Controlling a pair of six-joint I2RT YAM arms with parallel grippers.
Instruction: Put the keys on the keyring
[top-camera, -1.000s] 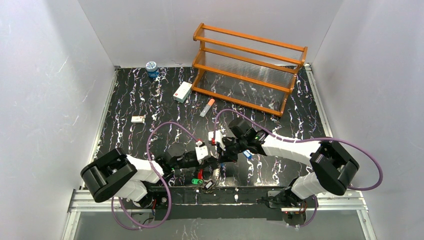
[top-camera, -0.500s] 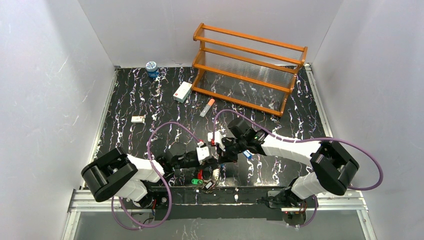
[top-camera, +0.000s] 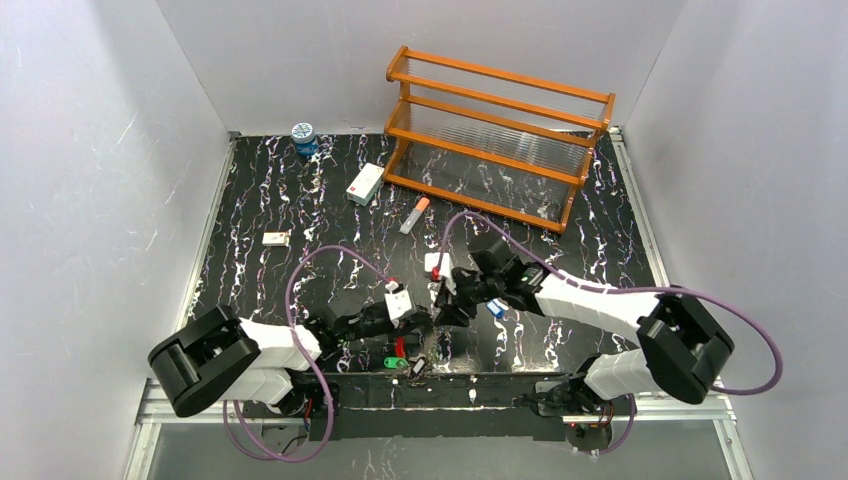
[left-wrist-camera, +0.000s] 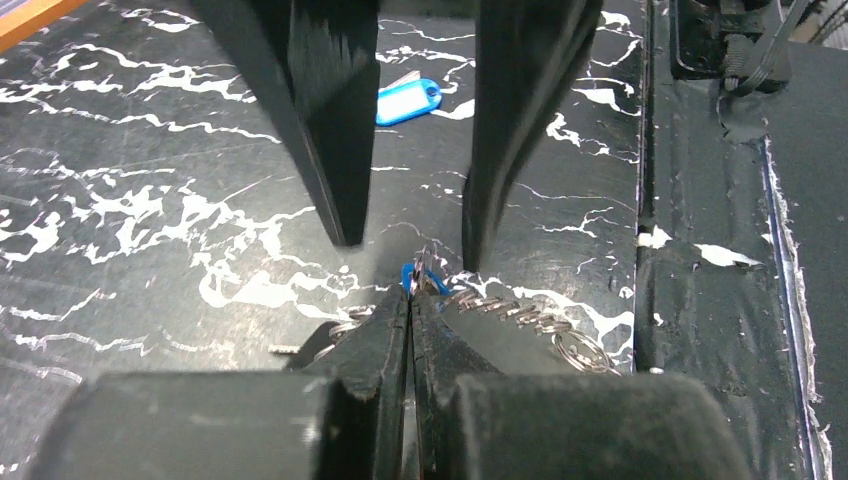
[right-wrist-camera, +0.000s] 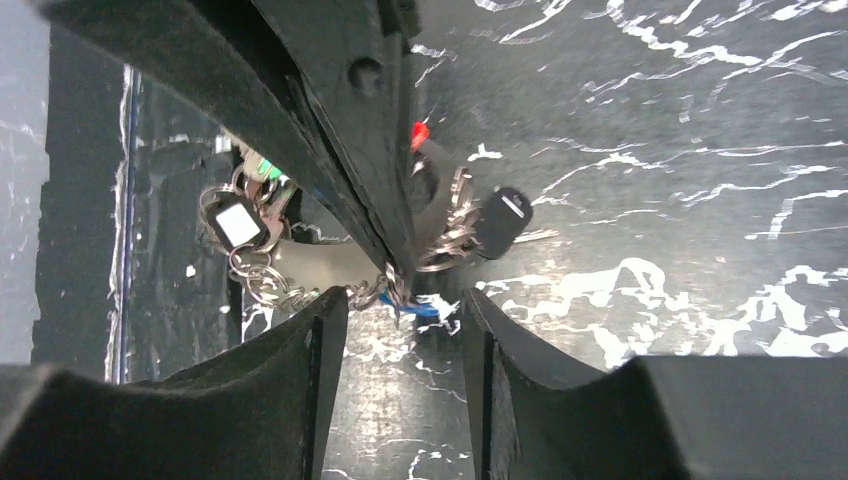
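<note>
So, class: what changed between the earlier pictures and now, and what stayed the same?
The right hand opened, its fingers now apart beside the left hand, and both arms' elbows spread slightly outward. The left hand stayed shut on the keyring. Rack and loose blue key did not move.

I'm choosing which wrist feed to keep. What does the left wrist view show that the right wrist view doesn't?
Only the left wrist view: a blue-headed key lying loose on the table beyond the right pincer. Only the right wrist view: a black tag with a white label, a second black tag and a red tip. Both: the left pincer shut, with a small blue piece and a chain of rings at its tips, and the right pincer's open fingers on either side.
</note>
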